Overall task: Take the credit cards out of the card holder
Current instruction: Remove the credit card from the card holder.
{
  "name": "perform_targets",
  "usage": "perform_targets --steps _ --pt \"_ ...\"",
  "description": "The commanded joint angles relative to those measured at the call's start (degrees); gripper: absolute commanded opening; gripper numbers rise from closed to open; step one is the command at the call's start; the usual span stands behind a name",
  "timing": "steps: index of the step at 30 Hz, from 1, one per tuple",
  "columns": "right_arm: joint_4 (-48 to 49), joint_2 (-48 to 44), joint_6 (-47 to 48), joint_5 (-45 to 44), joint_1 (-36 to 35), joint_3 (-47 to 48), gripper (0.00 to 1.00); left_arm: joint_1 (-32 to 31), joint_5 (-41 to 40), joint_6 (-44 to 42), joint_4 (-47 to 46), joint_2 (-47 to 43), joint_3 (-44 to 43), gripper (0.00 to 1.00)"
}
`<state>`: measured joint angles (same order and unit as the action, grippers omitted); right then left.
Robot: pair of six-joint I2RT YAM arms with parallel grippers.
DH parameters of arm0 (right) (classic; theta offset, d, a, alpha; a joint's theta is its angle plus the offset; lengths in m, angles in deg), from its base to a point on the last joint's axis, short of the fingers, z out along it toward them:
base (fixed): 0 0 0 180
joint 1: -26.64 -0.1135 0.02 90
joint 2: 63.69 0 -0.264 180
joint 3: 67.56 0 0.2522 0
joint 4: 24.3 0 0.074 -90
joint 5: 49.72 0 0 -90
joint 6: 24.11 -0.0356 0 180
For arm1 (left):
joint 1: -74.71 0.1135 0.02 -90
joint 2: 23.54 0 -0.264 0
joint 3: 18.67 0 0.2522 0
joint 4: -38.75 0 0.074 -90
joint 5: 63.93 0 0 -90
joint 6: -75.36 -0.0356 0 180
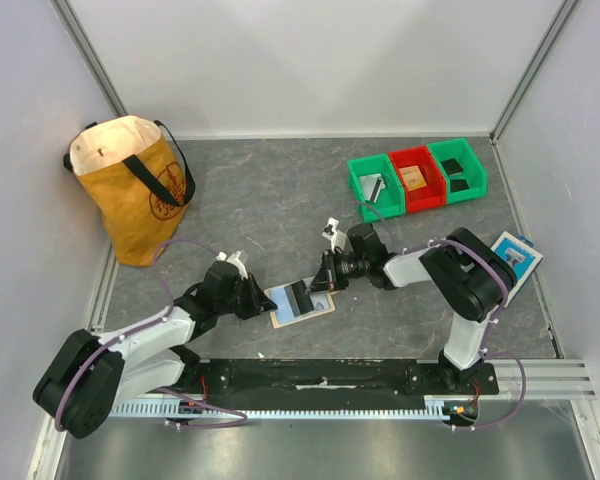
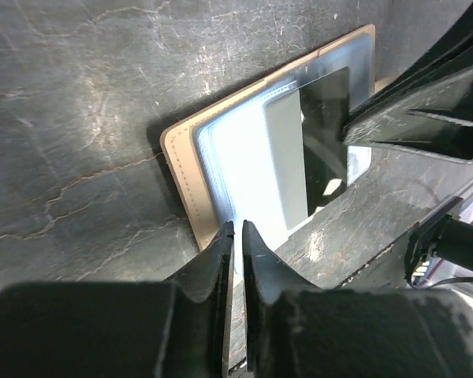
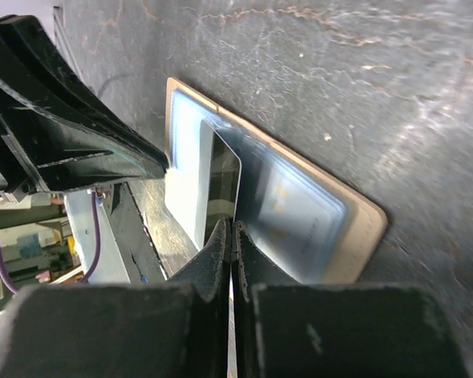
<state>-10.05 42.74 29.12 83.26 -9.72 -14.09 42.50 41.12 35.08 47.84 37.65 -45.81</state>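
Bench (image 1: 270, 190): dark grey, marbled surface. Card holder (image 1: 285, 308) lies open and flat, near centre. Yellow tote bag (image 1: 130, 190) stands far left. Three bins (image 1: 416, 178), green, red, green, far right. Blue-and-white packet (image 1: 515, 255) at right edge.

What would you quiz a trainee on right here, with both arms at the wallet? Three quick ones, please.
1. True or false: the card holder lies folded shut.
2. The right gripper is shut on the edge of a card that sticks partway out of the holder. What colour is it? A) black B) red C) green
3. Fill in: the left gripper is shut on the edge of the ____.
Key: 1 false, it lies open; 2 A; 3 card holder.
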Motion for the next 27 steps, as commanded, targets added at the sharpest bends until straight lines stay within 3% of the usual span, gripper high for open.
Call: perform_targets --steps 1,5,7,12,19,25,27 --pt "-10.68 -5.09 3.72 -4.04 1.38 1.69 0.0 0.21 -4.76 -6.81 4.23 -4.14 -3.22 0.15" --pt "-13.24 -7.02 2.24 -4.75 2.43 1.78 0.0 -0.57 -6.61 -11.12 7.39 -7.48 -5.5 0.25" --pt "-13.33 -8.16 0.22 -4.84 3.05 1.17 0.0 -1.97 -8.36 -14.45 7.65 -9.67 -6.56 0.38" --pt "-16.31 -12.12 -3.3 -7.29 3.57 1.17 0.0 -12.25 -14.86 -22.54 8.01 -12.94 -10.51 0.57" --pt "-19.13 -16.08 -6.47 -9.23 4.1 0.99 0.0 -24.2 -28.82 -33.17 6.17 -9.08 -14.65 0.7" --pt "-20.54 -16.35 -6.2 -10.55 4.19 0.9 0.0 -33.96 -43.76 -45.38 -5.59 -2.05 -12.98 0.74" --pt "-20.45 -16.34 -6.38 -10.64 4.19 0.73 0.0 -37.47 -46.76 -48.47 -8.51 1.98 -13.07 0.86"
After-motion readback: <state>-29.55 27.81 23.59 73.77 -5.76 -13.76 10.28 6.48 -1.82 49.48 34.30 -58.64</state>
